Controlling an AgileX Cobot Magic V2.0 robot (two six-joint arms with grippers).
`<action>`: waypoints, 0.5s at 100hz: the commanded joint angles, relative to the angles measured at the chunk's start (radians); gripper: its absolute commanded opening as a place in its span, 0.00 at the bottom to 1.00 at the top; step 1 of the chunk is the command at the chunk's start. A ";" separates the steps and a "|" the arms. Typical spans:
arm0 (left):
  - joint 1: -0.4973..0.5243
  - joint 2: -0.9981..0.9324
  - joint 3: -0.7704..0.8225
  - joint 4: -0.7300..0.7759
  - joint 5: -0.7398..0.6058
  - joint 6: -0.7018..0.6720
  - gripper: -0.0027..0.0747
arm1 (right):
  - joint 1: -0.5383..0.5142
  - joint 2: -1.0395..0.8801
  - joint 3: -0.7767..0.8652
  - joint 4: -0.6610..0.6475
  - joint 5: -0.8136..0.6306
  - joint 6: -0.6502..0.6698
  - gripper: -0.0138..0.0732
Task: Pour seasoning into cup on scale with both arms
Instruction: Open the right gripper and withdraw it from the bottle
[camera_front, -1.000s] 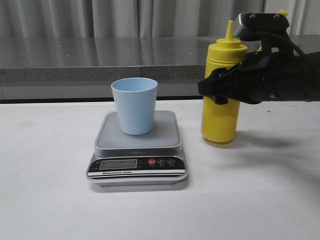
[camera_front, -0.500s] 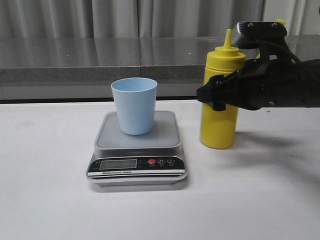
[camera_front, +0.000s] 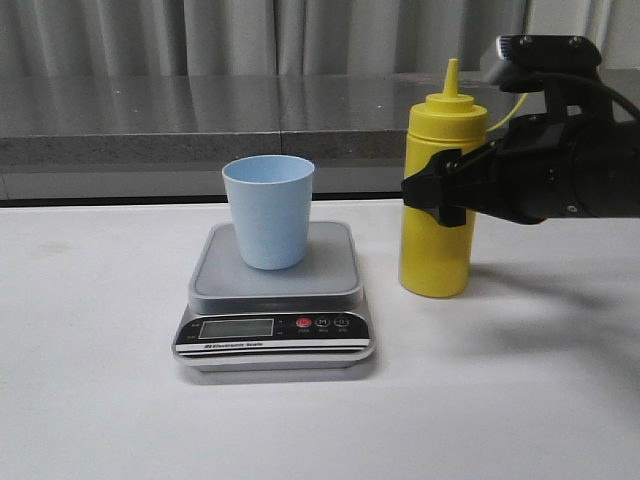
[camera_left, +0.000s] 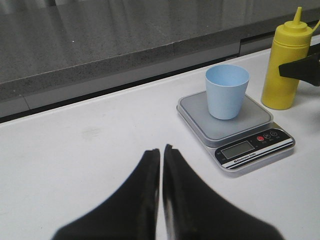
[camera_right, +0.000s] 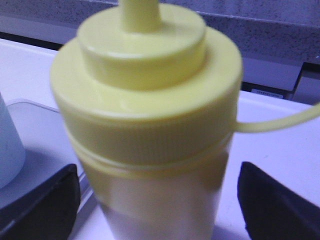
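The seasoning, a tall yellow squeeze bottle (camera_front: 437, 250) (camera_right: 150, 100) (camera_left: 282, 65), stands upright on the white table, right of the scale. My right gripper (camera_front: 440, 195) (camera_right: 159, 200) is open and straddles the bottle's upper body, with a gap between each finger and the bottle. The pale blue cup (camera_front: 268, 212) (camera_left: 227, 91) stands upright on the silver-grey scale (camera_front: 275, 285) (camera_left: 235, 132). In the left wrist view my left gripper (camera_left: 161, 150) is shut on nothing, high over the table and well short of the scale. It is out of the front view.
A grey stone ledge (camera_front: 200, 110) runs along the back of the white table (camera_front: 100, 400), with curtains behind it. The bottle's thin cap tether (camera_right: 280, 122) sticks out to one side.
The bottle has come down and now stands straight on the table. My right gripper's tip has drawn back slightly to the right. Cup and scale have not moved.
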 joint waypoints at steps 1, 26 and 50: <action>0.003 0.012 -0.027 -0.009 -0.071 -0.008 0.05 | -0.005 -0.085 0.015 0.010 -0.061 -0.009 0.89; 0.003 0.012 -0.027 -0.009 -0.071 -0.008 0.05 | -0.005 -0.258 0.099 0.015 0.022 -0.009 0.86; 0.003 0.012 -0.027 -0.009 -0.071 -0.008 0.05 | -0.005 -0.457 0.137 0.015 0.165 -0.001 0.45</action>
